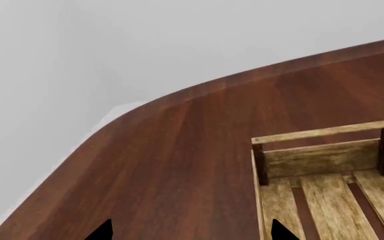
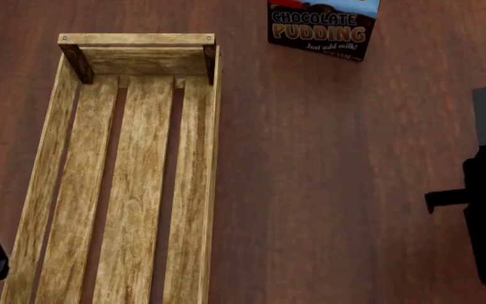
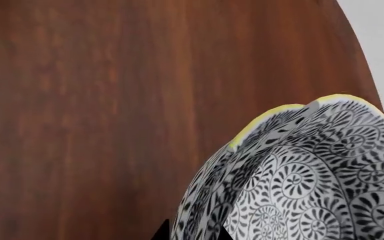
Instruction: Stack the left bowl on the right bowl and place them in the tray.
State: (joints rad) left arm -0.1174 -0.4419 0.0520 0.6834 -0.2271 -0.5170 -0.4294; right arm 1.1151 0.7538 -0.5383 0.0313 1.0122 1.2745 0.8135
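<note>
Bowls (image 3: 299, 175), two nested; one tray (image 2: 133, 164)

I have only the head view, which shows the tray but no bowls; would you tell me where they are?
Observer: The right wrist view shows a black-and-white patterned bowl with a yellow rim, tilted, with the table behind it.
Operator: Is it gripped?
Observer: It seems so: the right gripper has its fingertips either side of the bowl's wall.
Operator: And the left gripper?
Observer: The left gripper is open and empty, by the tray's left side.
</note>
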